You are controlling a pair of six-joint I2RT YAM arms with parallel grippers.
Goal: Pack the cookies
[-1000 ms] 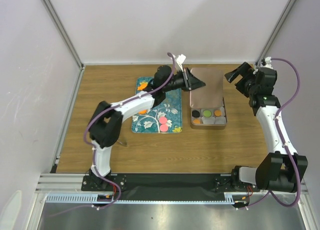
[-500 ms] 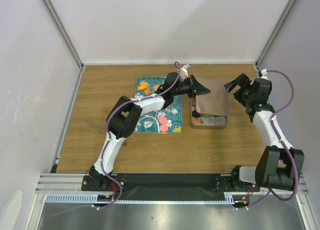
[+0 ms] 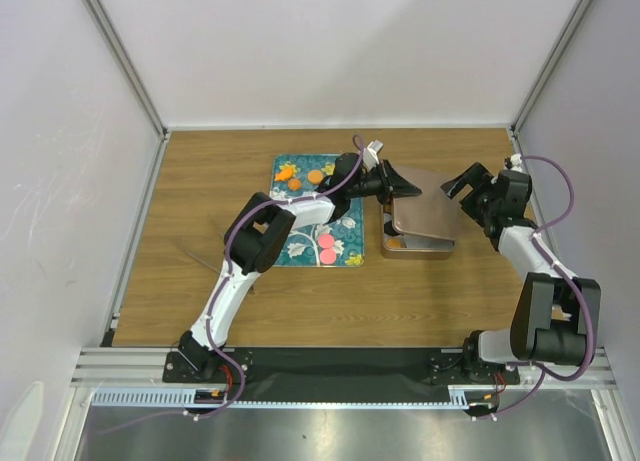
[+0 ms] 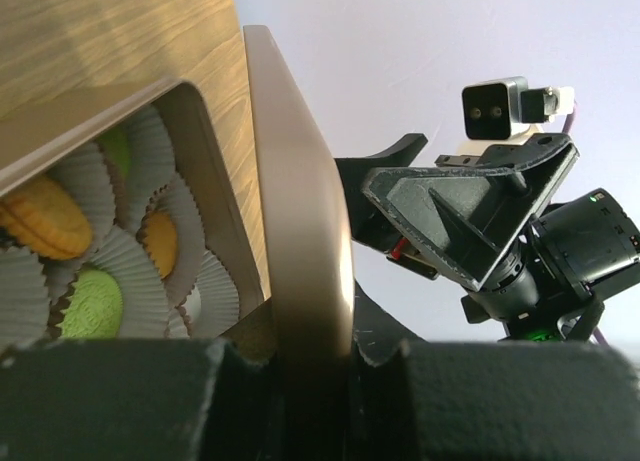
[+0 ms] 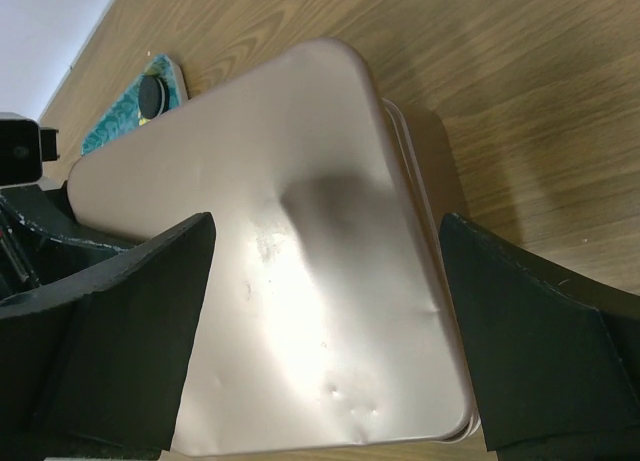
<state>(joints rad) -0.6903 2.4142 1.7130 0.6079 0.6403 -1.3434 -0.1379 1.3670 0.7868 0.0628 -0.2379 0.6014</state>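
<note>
Robotics lab test cell: white panel walls (image 3: 330, 51) framed by aluminium posts (image 3: 122, 61) enclose a wood-grain table (image 3: 200, 181). Two white-and-black robot arms, left (image 3: 225, 281) and right (image 3: 535, 256), are bolted to a slotted aluminium rail (image 3: 130, 363) along its near edge.

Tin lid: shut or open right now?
Ajar, not shut. The lid tilts low over the tin, its edge pinched in the left tool. The left wrist view shows a gap, with cookies visible inside.
</note>
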